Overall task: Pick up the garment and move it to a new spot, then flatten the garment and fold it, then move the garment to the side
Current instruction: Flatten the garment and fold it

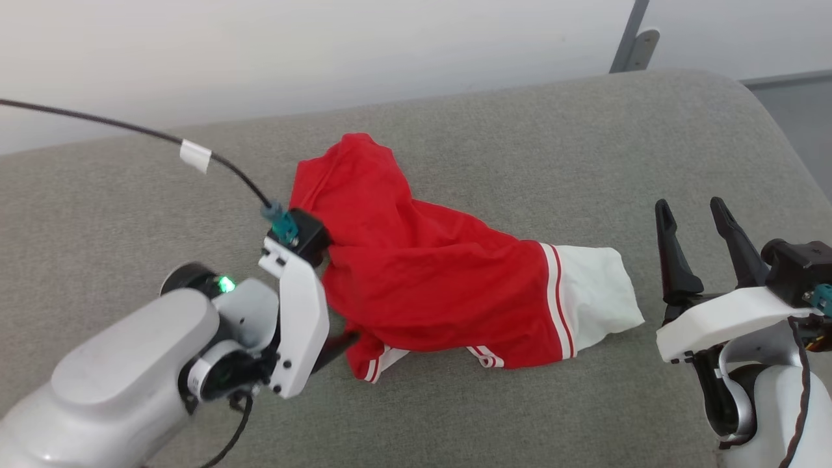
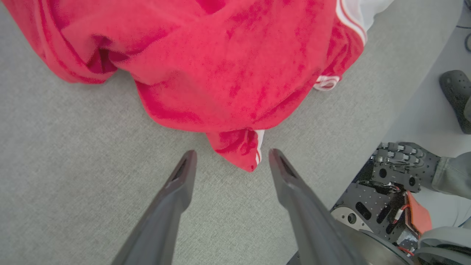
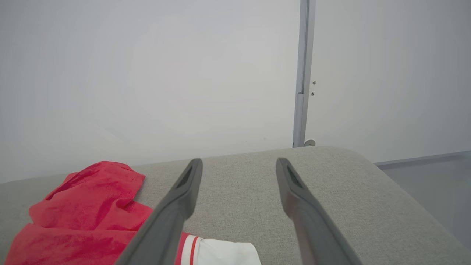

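Note:
The garment (image 1: 429, 273) is a bright red shirt lying crumpled in the middle of a grey cushioned surface, its white sleeve end (image 1: 598, 292) with red-and-white stripes pointing right. My left gripper (image 2: 232, 156) is open low at the garment's near-left edge, and a striped red corner (image 2: 241, 151) lies just beyond its tips, between them. In the head view one dark finger (image 1: 339, 342) pokes out beside the hem. The garment (image 2: 220, 66) touches neither finger. My right gripper (image 1: 690, 208) is open and empty, right of the white sleeve. From the right wrist, the garment (image 3: 84, 206) lies at lower left of the gripper (image 3: 239, 163).
The grey cushion (image 1: 520, 143) ends in a rounded edge at the right, with a white wall and a metal post (image 1: 630, 39) behind. A black cable with a white tag (image 1: 195, 156) runs to my left wrist. A person's dark shoe (image 2: 456, 95) stands on the floor by the robot base (image 2: 390, 191).

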Robot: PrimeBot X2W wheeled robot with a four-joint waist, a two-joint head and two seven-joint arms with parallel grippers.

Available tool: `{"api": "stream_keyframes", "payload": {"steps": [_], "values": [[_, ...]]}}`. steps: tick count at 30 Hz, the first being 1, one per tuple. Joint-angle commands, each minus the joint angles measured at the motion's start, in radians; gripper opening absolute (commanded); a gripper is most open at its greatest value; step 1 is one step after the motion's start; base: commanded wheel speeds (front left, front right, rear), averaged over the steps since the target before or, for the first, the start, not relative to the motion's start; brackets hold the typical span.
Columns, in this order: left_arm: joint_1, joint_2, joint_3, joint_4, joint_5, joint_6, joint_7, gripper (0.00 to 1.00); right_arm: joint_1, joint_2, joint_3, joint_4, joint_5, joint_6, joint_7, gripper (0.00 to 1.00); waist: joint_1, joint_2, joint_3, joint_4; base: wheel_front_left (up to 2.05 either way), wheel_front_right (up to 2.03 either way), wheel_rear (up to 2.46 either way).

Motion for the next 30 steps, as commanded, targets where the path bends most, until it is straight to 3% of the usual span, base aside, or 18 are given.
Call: {"api": "stream_keyframes", "payload": {"steps": [1,7,19,20,21,22,26,30], "values": [[0.023,0.004,-0.005,-0.002,-0.004,0.009,0.001,1.0,0.011,0.0,0.001,-0.006,0.005,0.0,0.001,1.0,0.0,0.0,0.009,-0.008,0.0,0.0,0.0],[0.068,0.002,-0.011,0.039,-0.025,0.028,-0.012,1.0,-0.014,0.0,0.011,-0.01,0.019,0.0,-0.005,1.0,0.0,0.0,0.05,-0.048,0.0,0.0,0.0],[0.086,-0.073,0.015,0.277,-0.056,-0.01,-0.09,1.0,-0.049,0.0,0.03,0.015,0.031,0.0,-0.031,1.0,0.0,0.0,0.108,-0.096,0.0,0.0,0.0],[0.088,-0.079,0.012,0.3,-0.058,-0.023,-0.088,0.42,-0.053,0.0,0.031,0.019,0.03,0.0,-0.034,1.0,0.0,0.0,0.11,-0.097,0.0,0.0,0.0],[0.088,-0.079,0.012,0.3,-0.058,-0.023,-0.088,0.42,-0.053,0.0,0.031,0.019,0.03,0.0,-0.034,1.0,0.0,0.0,0.11,-0.097,0.0,0.0,0.0],[0.087,-0.085,0.013,0.324,-0.063,-0.032,-0.093,0.0,-0.057,0.0,0.032,0.023,0.03,0.0,-0.038,1.0,0.0,0.0,0.112,-0.097,0.0,0.0,0.0],[0.081,-0.107,0.028,0.376,-0.091,-0.062,-0.104,0.0,-0.057,0.0,0.027,0.034,0.023,0.0,-0.046,1.0,0.0,0.0,0.107,-0.087,0.0,0.0,0.0],[0.055,-0.085,0.042,0.395,-0.069,-0.074,-0.138,0.0,-0.045,0.0,0.017,0.04,0.014,0.0,-0.047,1.0,0.0,0.0,0.091,-0.061,0.0,0.0,0.0]]}}
